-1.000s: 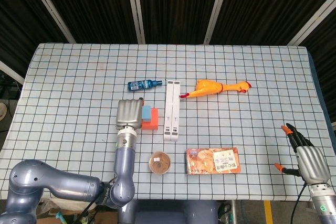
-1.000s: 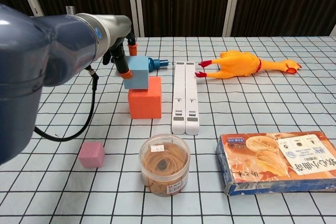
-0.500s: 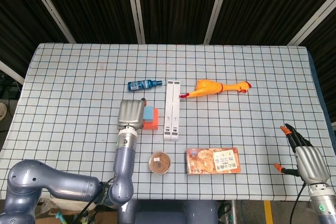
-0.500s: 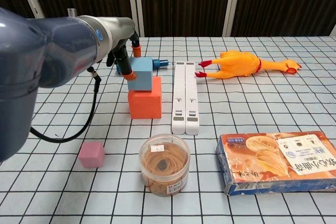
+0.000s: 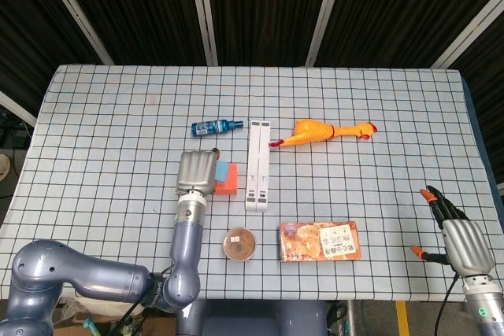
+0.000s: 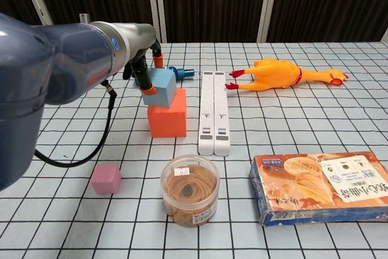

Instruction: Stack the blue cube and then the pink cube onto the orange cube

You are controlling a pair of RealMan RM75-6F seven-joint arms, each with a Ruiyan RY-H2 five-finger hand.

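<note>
The orange cube (image 6: 167, 119) stands left of centre, and the blue cube (image 6: 162, 85) sits tilted on its top. My left hand (image 6: 144, 72) grips the blue cube from its left side, orange fingertips behind and in front of it. From the head view the left hand (image 5: 195, 171) covers only the left edge of the stack; much of the blue cube (image 5: 226, 171) and of the orange cube (image 5: 231, 187) shows on its right. The pink cube (image 6: 105, 178) lies alone at the front left. My right hand (image 5: 459, 235) hovers at the table's right front corner, fingers apart, empty.
A white bar (image 6: 214, 110) lies just right of the stack. A small blue bottle (image 6: 183, 74) is behind it, a rubber chicken (image 6: 282, 74) further right. A clear jar (image 6: 190, 190) and a food packet (image 6: 321, 185) sit at the front.
My left hand has carried the blue cube a little right and down onto the orange cube, and the cube now leans. The right hand has stayed put.
</note>
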